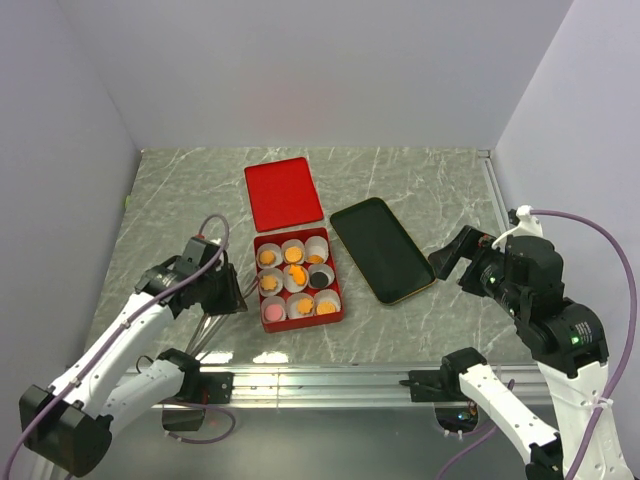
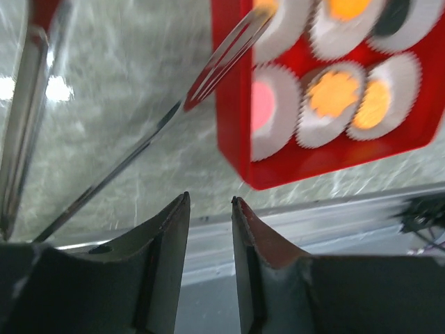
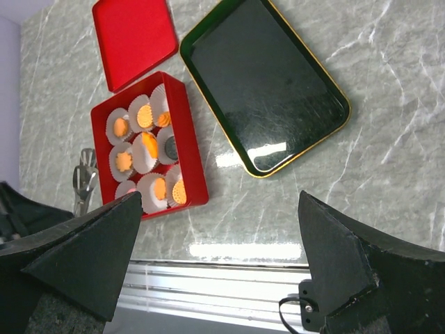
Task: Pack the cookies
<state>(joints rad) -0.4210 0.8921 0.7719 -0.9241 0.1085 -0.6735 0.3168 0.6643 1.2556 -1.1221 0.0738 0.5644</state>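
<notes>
Cookies [image 1: 294, 255] lie flat in paper cups [image 2: 407, 66] inside the red box [image 1: 305, 322] at mid-counter [image 1: 430, 180]. The black tray [image 1: 382, 250] alongside is bare, so packing looks nearly complete. One cup [image 1: 320, 277] shows a dark centre, contents unclear. The lid [image 1: 284, 192] lies off. The cookies vary in shape; the box's long axis runs away from the arms. Left fingers [image 2: 167, 257] are narrowly parted and empty, beside tongs [image 2: 125, 156]. Right fingers [image 3: 90, 243] are spread wide and empty.

Overhead, two wrist views; shared red box [image 1: 303, 321]
</notes>
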